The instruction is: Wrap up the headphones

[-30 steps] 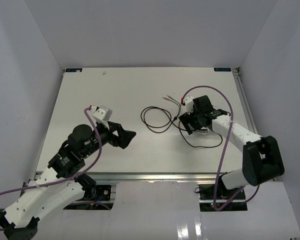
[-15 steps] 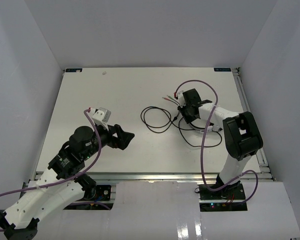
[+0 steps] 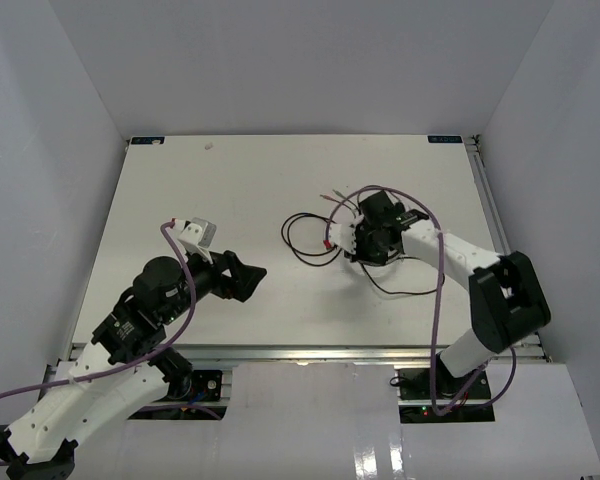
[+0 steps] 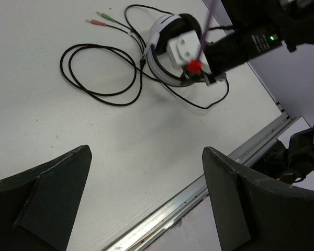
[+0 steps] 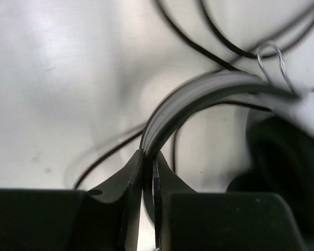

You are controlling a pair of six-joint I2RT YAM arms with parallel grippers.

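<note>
The headphones (image 4: 162, 39) lie right of the table's middle, white-and-black headband up, largely covered by my right arm in the top view. My right gripper (image 5: 148, 157) is shut on the headband (image 5: 199, 91), which is pinched thin between both fingers; a black ear cup (image 5: 288, 157) sits to its right. The thin dark cable (image 3: 305, 238) loops on the table left of the headphones and ends in small plugs (image 4: 102, 18). My left gripper (image 4: 146, 151) hangs open above bare table near the front, well left of the cable, holding nothing.
An aluminium rail (image 4: 199, 193) runs along the table's front edge just below my left gripper. White walls close in the table on three sides. My right arm's thick purple cable (image 3: 435, 290) arcs over the headphones' right side.
My right gripper has turned, shifted slightly left and closed from open onto the headband. The left arm has barely moved and stays open.
</note>
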